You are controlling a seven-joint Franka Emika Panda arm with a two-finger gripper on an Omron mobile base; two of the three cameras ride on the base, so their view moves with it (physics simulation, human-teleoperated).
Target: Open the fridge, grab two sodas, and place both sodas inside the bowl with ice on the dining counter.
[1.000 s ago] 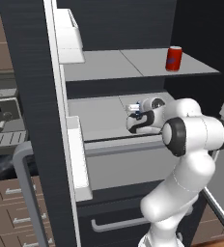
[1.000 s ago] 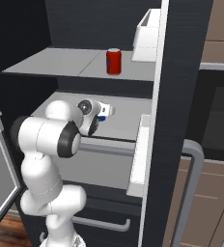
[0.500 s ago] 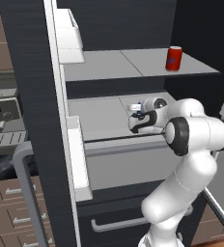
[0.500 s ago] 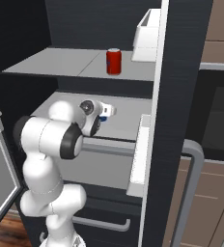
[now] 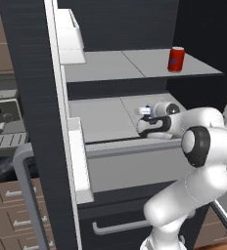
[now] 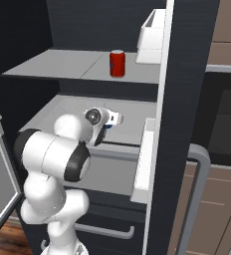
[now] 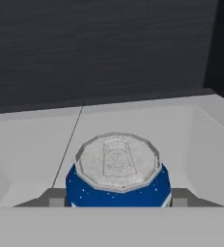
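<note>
Here the fridge (image 5: 32,73) stands open across both base views, its pale shelves bare but for the cans. The arm (image 5: 198,161) rises from the lower right of the left base view and reaches onto the lower shelf (image 5: 103,119) at frame centre. The red can (image 5: 176,59) stands upright on the upper shelf, upper right. The gripper (image 7: 118,202) has its fingers on either side of the blue can (image 7: 118,181), low centre in the hand view, clasping it.
</note>
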